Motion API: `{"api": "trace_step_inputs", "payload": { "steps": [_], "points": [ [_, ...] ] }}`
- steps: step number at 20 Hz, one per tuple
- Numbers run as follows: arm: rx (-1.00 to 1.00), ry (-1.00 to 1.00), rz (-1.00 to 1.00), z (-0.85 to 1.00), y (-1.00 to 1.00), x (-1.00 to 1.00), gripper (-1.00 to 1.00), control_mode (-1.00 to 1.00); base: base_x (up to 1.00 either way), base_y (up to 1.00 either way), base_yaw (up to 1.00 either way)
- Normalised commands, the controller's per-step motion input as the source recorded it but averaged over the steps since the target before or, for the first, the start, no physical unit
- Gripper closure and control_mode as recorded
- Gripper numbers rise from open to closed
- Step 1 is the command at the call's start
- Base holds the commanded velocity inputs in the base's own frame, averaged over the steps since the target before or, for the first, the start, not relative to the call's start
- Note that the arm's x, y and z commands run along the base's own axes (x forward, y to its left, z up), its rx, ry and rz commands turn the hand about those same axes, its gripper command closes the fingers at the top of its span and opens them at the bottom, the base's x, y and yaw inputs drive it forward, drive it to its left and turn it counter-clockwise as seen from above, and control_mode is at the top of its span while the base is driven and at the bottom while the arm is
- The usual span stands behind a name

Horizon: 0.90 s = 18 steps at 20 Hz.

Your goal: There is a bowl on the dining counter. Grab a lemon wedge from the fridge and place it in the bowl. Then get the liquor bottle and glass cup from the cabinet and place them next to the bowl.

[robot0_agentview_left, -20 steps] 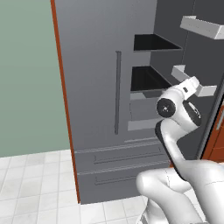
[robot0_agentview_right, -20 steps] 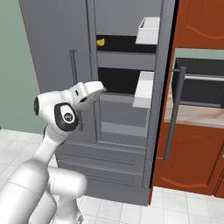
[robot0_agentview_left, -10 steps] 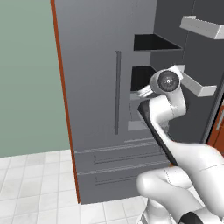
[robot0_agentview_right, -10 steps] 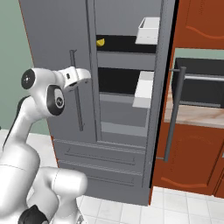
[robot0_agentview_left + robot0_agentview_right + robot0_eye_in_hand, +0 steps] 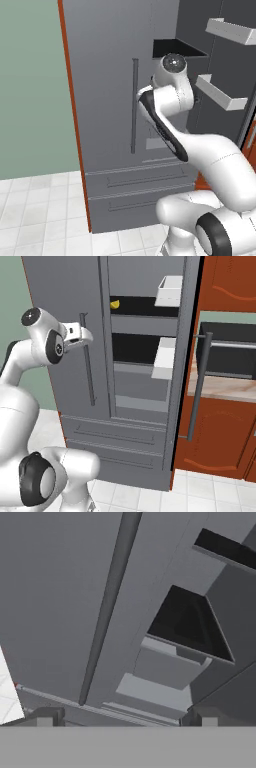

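Observation:
The fridge stands with its right door swung open and its left door closed. A yellow lemon wedge lies at the left end of a dark upper shelf inside. My gripper hovers in front of the closed left door, beside its vertical handle, lower than the wedge and to its left. In the hand view the gripper is open with nothing between its fingertips, and it faces that handle and the dark shelves. The bowl, liquor bottle and glass cup are out of view.
The open fridge door carries white bins and a long handle. Red-brown wood fronts and a dark oven stand to its right. Two drawers run along the fridge's bottom. A green wall lies to the left.
The arm has swung up and to the left, carrying the hand from in front of the open compartment to in front of the closed left door. The jaws stay open.

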Motion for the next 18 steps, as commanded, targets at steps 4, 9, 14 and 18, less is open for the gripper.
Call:
{"api": "trace_step_inputs", "payload": {
  "steps": [4,9,14,18],
  "points": [
    [0.00,-0.13,-0.01,-0.61,0.25,0.00,-1.00,-1.00,0.00,0.00,0.00],
    [0.00,-0.06,-0.07,-0.36,0.25,0.19,-1.00,-1.00,0.00,0.00,0.00],
    [0.03,0.00,-0.03,-0.02,0.11,0.46,-1.00,-1.00,0.00,0.00,0.00],
    [0.09,0.04,0.00,0.00,0.01,0.58,-1.00,-1.00,0.00,0.00,0.00]
  ]
}}
